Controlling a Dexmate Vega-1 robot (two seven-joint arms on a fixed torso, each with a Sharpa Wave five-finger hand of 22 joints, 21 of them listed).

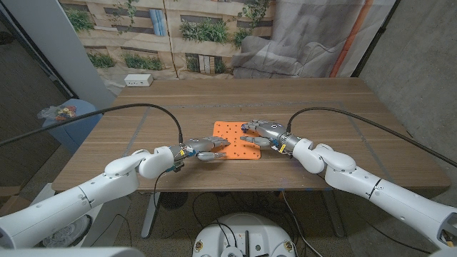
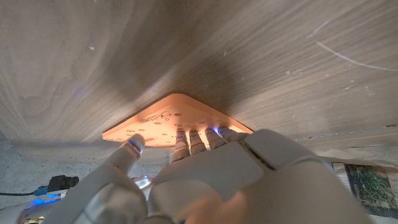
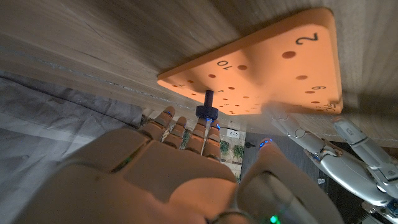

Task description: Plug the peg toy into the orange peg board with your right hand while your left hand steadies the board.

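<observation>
The peg toy (image 3: 208,112) is at the fingertips of my open right hand (image 1: 265,131), not pinched; it is a small dark blue piece with a thin stem and a wider collar. I judge it light and stiff, probably smooth plastic, so it can slip or turn if I pinch too loosely. The best hold is at the collar, leaving the tip free. In the right wrist view its long axis points from my fingertips toward the orange peg board (image 1: 236,141), and the tip is at the board's surface among the small holes; whether it is already inside a hole I cannot tell. The board lies flat at the middle of the counter (image 1: 143,114), thin and rigid, probably easy to slide. My left hand (image 1: 203,150) has its fingers pressed together, with the tips on the board's lower left edge.
</observation>
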